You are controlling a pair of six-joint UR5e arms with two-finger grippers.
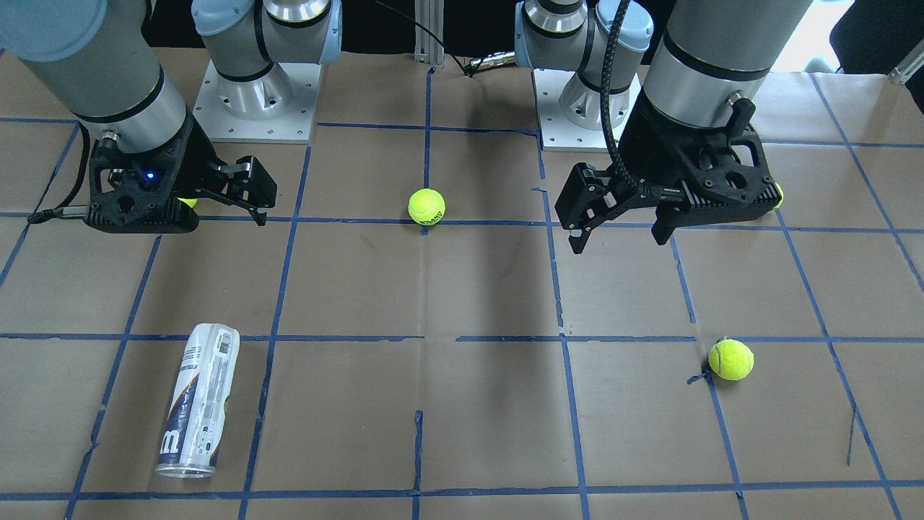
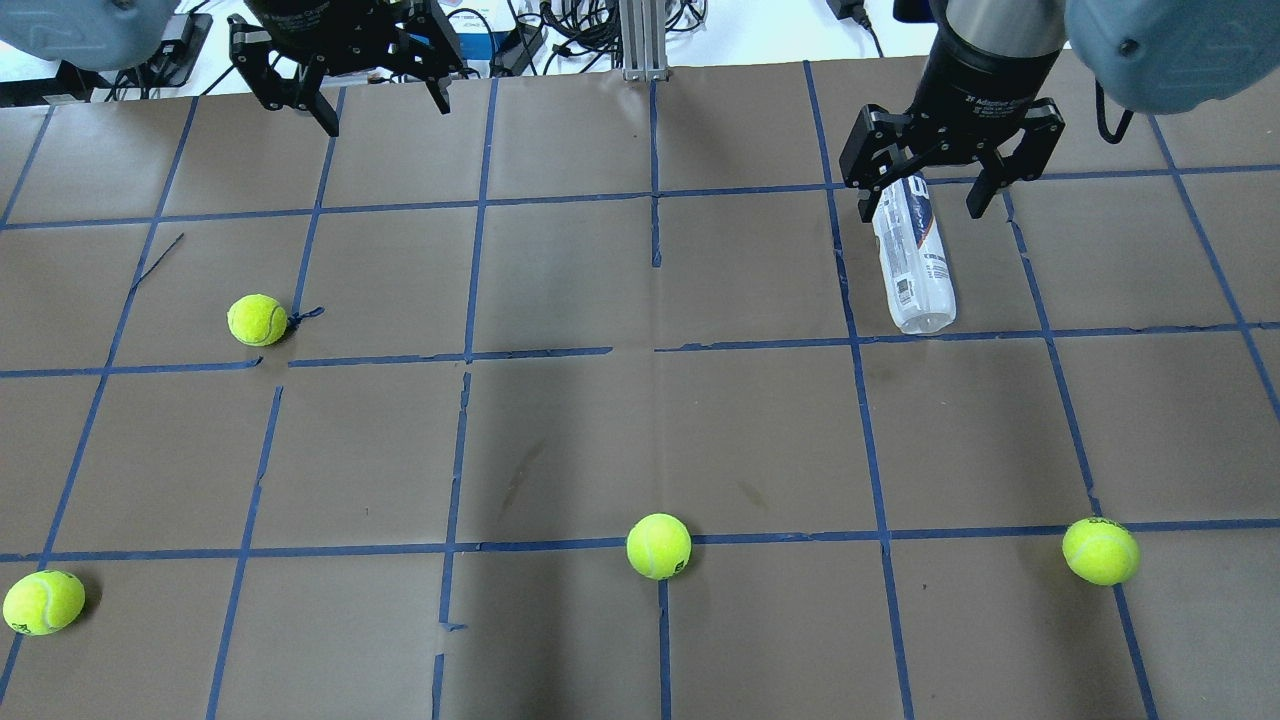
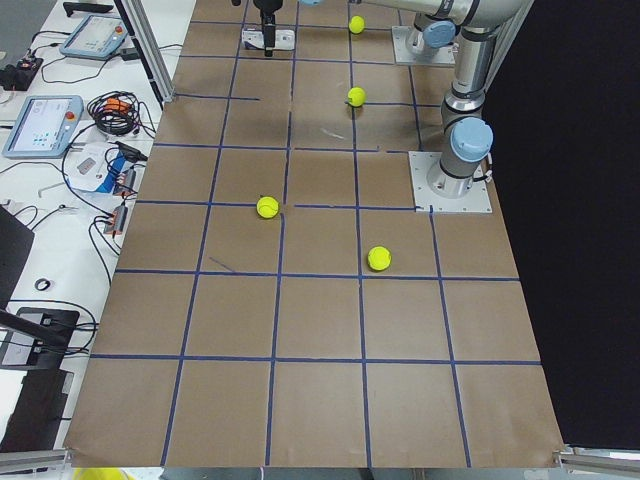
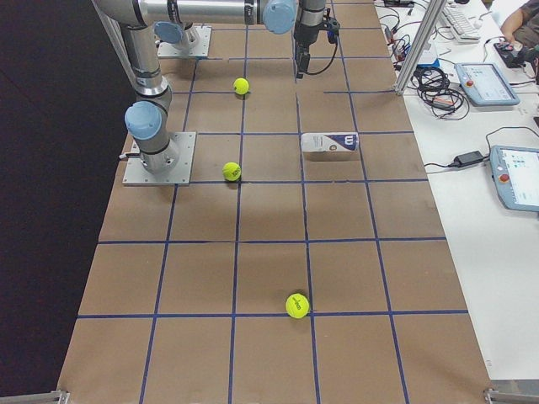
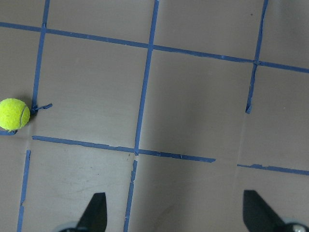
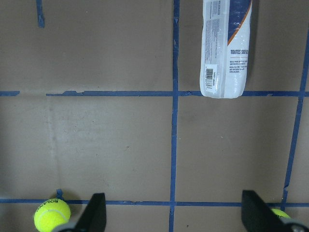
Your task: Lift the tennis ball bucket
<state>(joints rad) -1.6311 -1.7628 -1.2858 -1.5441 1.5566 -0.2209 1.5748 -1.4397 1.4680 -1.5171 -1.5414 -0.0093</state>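
The tennis ball bucket (image 2: 915, 265), a clear tube with a white and navy label, lies on its side on the brown table on the robot's right. It also shows in the front view (image 1: 198, 401), the right side view (image 4: 330, 142) and at the top of the right wrist view (image 6: 227, 48). My right gripper (image 2: 922, 212) is open and empty, raised above the table and short of the tube; its fingertips (image 6: 96, 212) stand wide apart. My left gripper (image 2: 387, 115) is open and empty, raised on the left side, far from the tube.
Several loose yellow-green tennis balls lie on the table: one at mid-left (image 2: 257, 320), one near the left corner (image 2: 43, 602), one at near centre (image 2: 658, 546), one at near right (image 2: 1100, 551). Blue tape lines grid the brown paper. The arm bases (image 1: 253, 101) stand at the robot's side.
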